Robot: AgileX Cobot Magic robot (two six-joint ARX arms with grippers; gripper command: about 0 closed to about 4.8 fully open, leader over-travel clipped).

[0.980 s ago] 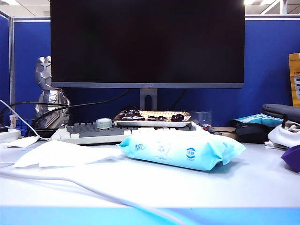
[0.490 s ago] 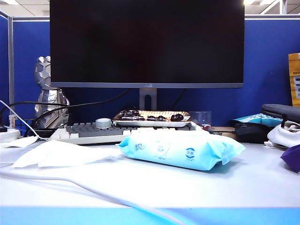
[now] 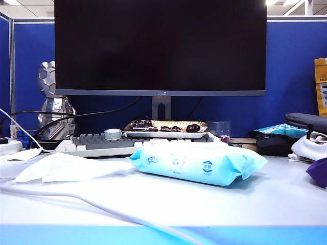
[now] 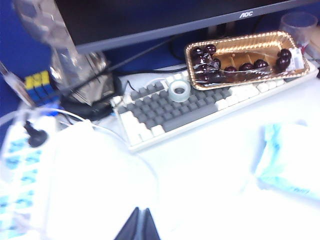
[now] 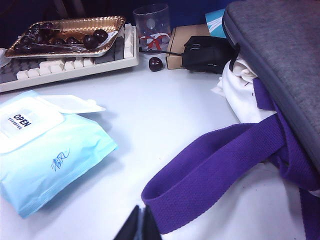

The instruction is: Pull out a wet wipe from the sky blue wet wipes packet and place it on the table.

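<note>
Lay flat on the table (image 3: 265, 199), the wet wipe (image 3: 66, 167), left of the sky blue wet wipes packet (image 3: 199, 162); hung above, closed and empty, left gripper (image 4: 141, 226) and right gripper (image 5: 140, 223); could have slid off if snagged.

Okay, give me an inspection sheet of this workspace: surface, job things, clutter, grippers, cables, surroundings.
Surface: table, pale, with a light blue front edge.
Job's things: sky blue wet wipes packet lies flat at centre; wet wipe lies on the table to its left, released.
Clutter: keyboard bearing a tape roll and a gold tray of cherries; purple strap; grey bag; mouse.
Grippers: left gripper shut, empty, above the wipe; right gripper shut, empty, near the strap.
Cables: white cable crosses the front; power strip at left.
Surroundings: monitor, blue partition, silver figurine.
</note>
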